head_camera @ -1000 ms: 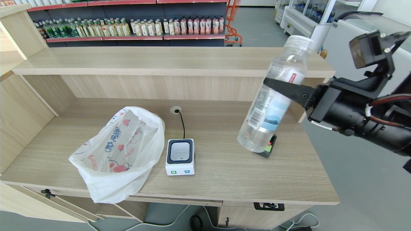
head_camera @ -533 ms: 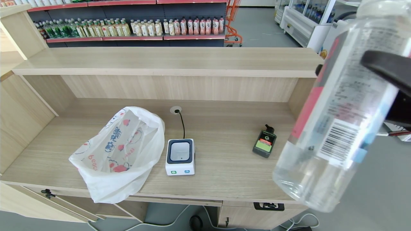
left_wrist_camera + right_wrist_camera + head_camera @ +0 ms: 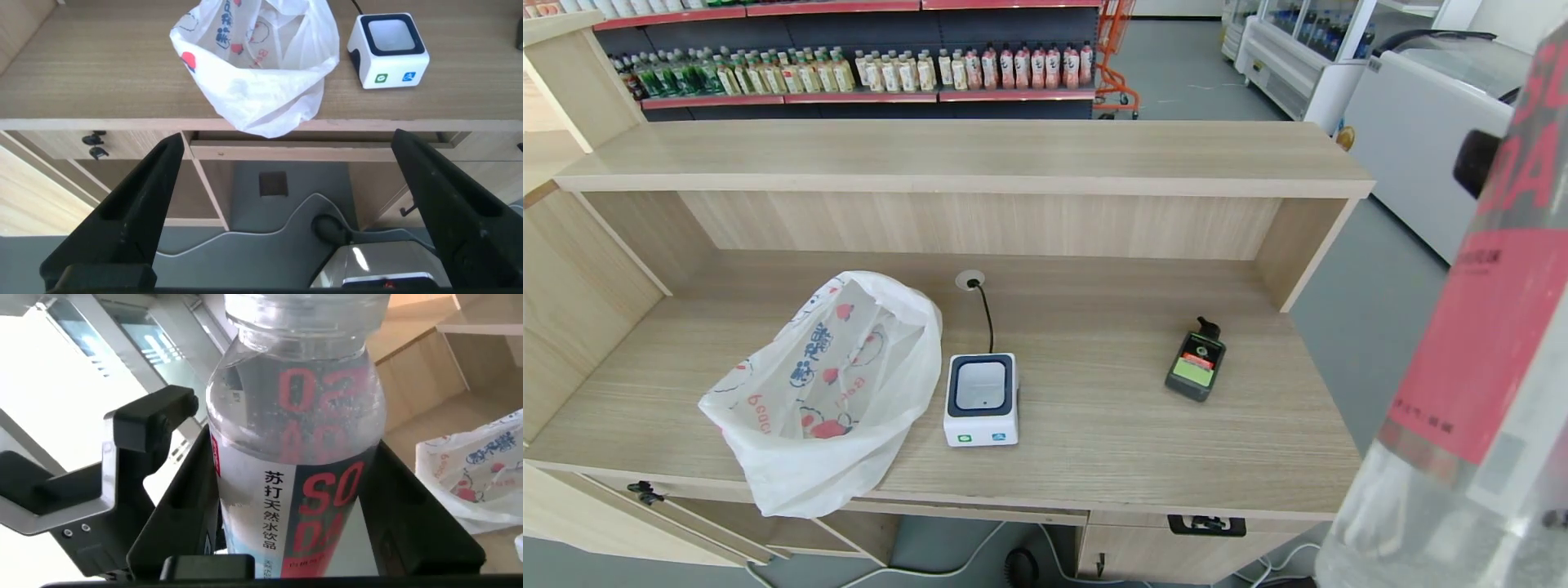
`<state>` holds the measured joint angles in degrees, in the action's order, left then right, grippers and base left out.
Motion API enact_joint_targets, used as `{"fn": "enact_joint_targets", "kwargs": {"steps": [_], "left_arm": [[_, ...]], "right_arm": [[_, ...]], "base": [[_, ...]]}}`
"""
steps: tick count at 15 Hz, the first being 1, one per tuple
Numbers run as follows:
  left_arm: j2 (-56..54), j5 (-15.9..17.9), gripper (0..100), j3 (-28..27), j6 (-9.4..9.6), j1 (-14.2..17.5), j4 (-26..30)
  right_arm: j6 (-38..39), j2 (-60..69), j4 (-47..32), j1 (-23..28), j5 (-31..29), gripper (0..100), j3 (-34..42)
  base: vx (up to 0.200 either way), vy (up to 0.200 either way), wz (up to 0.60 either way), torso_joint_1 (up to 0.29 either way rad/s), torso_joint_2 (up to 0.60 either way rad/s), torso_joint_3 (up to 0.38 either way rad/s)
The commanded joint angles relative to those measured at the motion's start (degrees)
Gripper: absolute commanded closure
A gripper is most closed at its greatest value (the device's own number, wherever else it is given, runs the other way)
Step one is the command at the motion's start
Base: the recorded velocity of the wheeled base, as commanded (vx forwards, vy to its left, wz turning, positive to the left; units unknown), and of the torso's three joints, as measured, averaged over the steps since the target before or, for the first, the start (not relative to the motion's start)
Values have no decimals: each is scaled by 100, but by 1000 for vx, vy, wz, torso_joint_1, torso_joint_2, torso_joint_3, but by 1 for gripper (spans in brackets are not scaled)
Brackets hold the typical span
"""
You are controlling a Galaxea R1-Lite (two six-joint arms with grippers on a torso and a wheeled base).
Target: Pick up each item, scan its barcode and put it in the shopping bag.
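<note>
Left gripper (image 3: 288, 143) in front of the desk's front edge, empty.
Its two black fingers (image 3: 139, 204) are spread wide apart, nothing between them. On the desk (image 3: 98, 90) a white shopping bag (image 3: 261, 73) sits at the front edge, its base bulging slightly over it. A white scanner (image 3: 388, 49) stands just beside the bag. A small black latch (image 3: 94, 144) is on the front panel under the edge.

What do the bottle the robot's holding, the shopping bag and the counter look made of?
Bottle: clear glossy plastic, probably; see-through wall, printed film label.
Shopping bag: thin white plastic film, crinkled, slightly translucent.
Counter: matte wood-grain surface, likely laminate.
</note>
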<state>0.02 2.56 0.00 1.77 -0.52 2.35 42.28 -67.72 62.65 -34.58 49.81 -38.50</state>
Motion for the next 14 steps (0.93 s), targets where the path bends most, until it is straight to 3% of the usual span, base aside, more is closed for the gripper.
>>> {"fn": "enact_joint_targets", "kwargs": {"steps": [1, 14], "left_arm": [[6, -1, 0, 0, -1, 0, 2], [6, -1, 0, 0, -1, 0, 2]], "right_arm": [[61, 22, 11, -48, 46, 100, 79], [272, 391, 2, -92, 55, 100, 352]], "base": [[0, 0, 0, 0, 0, 0], [0, 0, 0, 0, 0, 0]]}}
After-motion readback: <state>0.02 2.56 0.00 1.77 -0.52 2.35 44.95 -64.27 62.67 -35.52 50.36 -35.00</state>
